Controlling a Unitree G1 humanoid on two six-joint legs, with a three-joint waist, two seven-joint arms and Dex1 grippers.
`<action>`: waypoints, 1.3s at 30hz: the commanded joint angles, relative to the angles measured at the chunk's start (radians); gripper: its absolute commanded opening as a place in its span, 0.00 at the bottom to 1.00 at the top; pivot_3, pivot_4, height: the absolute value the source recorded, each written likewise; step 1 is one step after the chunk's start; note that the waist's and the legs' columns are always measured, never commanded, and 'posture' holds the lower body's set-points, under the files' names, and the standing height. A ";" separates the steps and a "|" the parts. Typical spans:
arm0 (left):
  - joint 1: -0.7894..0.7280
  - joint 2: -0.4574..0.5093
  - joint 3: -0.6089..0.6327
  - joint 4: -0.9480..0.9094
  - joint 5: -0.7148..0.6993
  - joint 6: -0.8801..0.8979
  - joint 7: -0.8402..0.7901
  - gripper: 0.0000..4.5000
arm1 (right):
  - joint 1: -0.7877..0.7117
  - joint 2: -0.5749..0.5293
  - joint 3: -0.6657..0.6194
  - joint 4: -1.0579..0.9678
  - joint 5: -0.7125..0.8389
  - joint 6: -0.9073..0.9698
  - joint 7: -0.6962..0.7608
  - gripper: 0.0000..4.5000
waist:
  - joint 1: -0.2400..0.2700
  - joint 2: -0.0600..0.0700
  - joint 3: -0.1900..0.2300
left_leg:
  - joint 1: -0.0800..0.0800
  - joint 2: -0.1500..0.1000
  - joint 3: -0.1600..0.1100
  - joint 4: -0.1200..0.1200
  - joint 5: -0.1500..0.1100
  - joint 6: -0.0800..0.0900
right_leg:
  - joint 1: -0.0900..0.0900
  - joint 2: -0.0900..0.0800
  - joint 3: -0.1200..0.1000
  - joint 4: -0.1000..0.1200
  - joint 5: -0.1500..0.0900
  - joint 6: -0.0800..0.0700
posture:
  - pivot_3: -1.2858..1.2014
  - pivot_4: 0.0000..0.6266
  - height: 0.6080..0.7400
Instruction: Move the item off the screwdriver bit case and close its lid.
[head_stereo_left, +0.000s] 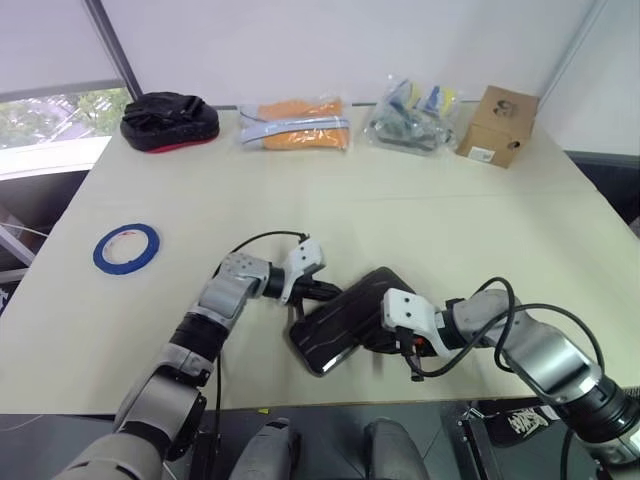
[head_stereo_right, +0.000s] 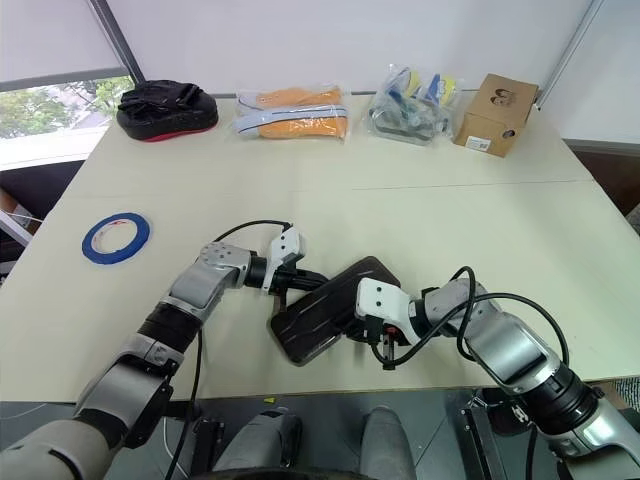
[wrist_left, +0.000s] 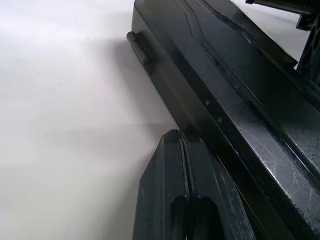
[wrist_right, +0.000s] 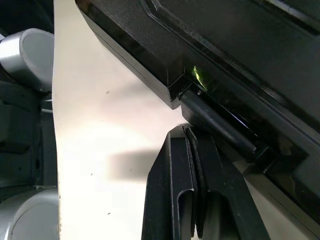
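1. Left eye: case lies askew near table's front edge, at mid-width, lid down flat over it by the look. L gripper is at case's far-left side, R gripper at its front-right side; one each side. Tape sits by table's left edge, well apart from case, so tape is already off.
2. Right eye: same layout. Along the back edge: black pouch at back-left corner, orange pack, clear bag, carton toward back-right.
3. L wrist: L fingers pressed together, nothing between them, tips right against case's side wall below the lid seam. A small hinge-like pin shows on that edge.
4. R wrist: R fingers also pressed together, holding nothing, tips at case's edge by a dark rod-like part, prob. latch or hinge; can't tell which.
5. Risks, as I judge: 
 - Uneven push from the two sides could spin or slide case toward front edge, poss. off it.
 - Shut tips may slip under or over the rim, prying lid back up.
 - Latch may not be clicked; a lid that only rests would reopen.
6. View diffs: eye views give tape's place and case's angle; wrist views give seam, edge contact and jaw state, which eye views leave too small.
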 joint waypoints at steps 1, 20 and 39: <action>-0.024 -0.060 -0.042 0.043 -0.002 -0.049 -0.038 0.00 | -0.066 0.061 -0.068 -0.043 0.018 0.067 -0.085 0.01 | 0.002 0.000 0.000 | 0.000 0.000 0.000 0.000 0.000 0.000 | 0.000 0.000 0.000 0.000 0.000 0.000 | 0.52 0.24 1.00; -0.139 0.011 0.219 0.109 -0.080 -0.061 0.090 0.00 | -0.118 -0.197 -0.197 -0.153 0.188 0.126 0.112 0.01 | -0.002 -0.002 0.005 | -0.018 -0.001 0.000 0.000 0.004 -0.008 | -0.017 -0.002 0.000 0.001 0.001 0.000 | 0.52 0.24 1.00; 0.236 0.315 0.565 -0.813 -0.506 0.584 0.330 0.00 | -0.292 -0.217 -0.356 0.077 0.337 0.100 0.189 0.01 | 0.004 0.000 0.007 | -0.018 0.001 0.000 0.001 0.004 -0.009 | -0.017 -0.003 0.000 0.001 0.001 0.000 | 0.52 0.24 1.00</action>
